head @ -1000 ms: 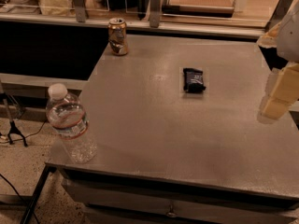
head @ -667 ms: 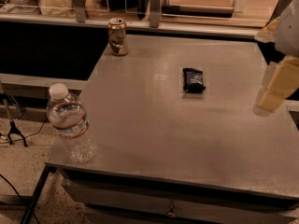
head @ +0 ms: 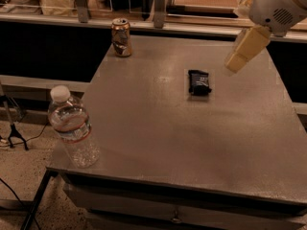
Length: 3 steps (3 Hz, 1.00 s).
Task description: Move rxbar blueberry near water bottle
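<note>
reach step: end effector point(head: 245, 49) hovers right of flat dark-wrapped rxbar blueberry point(head: 199, 82), grip state open; next: descend, grasp.

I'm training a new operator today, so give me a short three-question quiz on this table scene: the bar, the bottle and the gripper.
1. True or false: the rxbar blueberry lies touching the water bottle.
2. Where is the gripper? A, on the bottle's cap; B, in the air, right of the bar; C, down on the floor.
3. Fill in: at the table's far left corner stands a metal ____.
Key: 1 false, they are well apart. 2 B. 3 can.
</note>
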### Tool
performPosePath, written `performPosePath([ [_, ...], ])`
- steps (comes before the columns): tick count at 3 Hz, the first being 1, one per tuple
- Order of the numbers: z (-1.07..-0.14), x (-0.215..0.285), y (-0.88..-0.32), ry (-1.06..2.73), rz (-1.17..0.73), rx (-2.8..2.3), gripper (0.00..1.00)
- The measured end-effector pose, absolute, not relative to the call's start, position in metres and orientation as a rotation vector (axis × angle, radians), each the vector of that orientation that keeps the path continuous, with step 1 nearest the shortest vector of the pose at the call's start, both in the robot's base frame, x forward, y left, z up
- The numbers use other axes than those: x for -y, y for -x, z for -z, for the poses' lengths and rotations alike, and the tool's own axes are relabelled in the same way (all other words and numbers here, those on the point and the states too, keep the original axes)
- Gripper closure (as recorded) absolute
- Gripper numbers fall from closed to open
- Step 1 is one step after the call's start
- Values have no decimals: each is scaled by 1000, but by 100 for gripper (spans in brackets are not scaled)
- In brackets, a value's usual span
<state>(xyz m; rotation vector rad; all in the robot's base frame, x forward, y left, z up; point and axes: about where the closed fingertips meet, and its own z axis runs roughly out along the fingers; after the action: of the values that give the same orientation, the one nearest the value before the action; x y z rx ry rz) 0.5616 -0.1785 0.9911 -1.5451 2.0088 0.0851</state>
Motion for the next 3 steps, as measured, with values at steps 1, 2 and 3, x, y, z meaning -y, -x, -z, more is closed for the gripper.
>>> performPosePath([
  [1,-973,173,-589,1408,-170,-2002,0],
  [2,-973,173,-589,1408,-170,-2002,0],
  [3,-960,170,-592,1384,-203,-2015,0],
])
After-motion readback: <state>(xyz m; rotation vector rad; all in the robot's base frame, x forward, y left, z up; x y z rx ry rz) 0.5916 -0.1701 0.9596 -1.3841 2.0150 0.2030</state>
